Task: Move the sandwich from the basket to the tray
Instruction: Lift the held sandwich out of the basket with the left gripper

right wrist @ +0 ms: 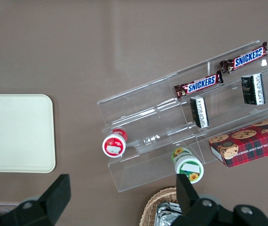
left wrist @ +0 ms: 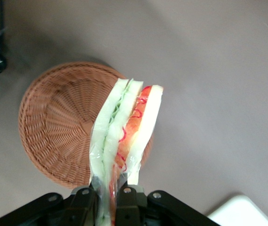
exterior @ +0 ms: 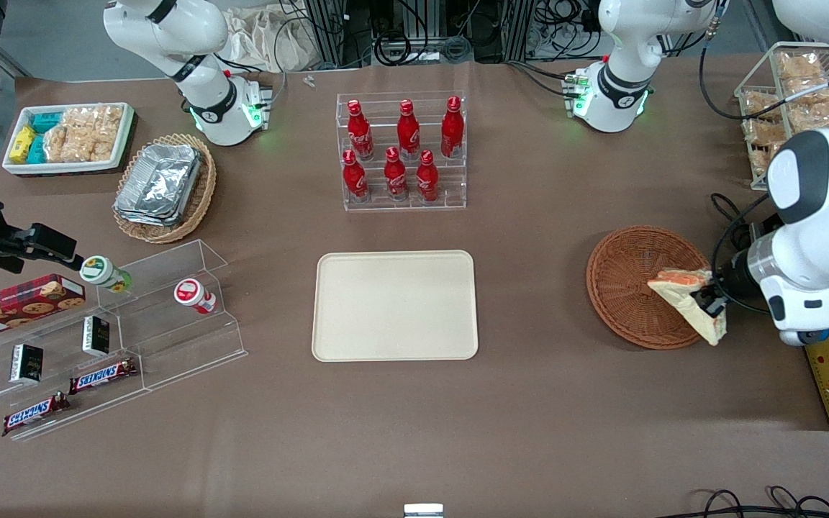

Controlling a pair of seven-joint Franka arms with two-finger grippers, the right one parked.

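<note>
End effector (exterior: 711, 302): fingers closed on one corner of the wrapped sandwich (exterior: 688, 298), which is lifted above the rim of the round reddish-brown basket (exterior: 630, 277) at the working arm's end of the tabletop (exterior: 529, 417). Beige tray (exterior: 395, 305): well apart, mid-tabletop.

The sandwich (exterior: 688, 302), a clear-wrapped wedge of pale bread with orange-pink filling, is hanging clamped in the gripper (exterior: 709, 302) above the empty reddish-brown woven basket (exterior: 630, 288), over its rim; the bare cream tray (exterior: 395, 305) is lying flat mid-table, well apart
</note>
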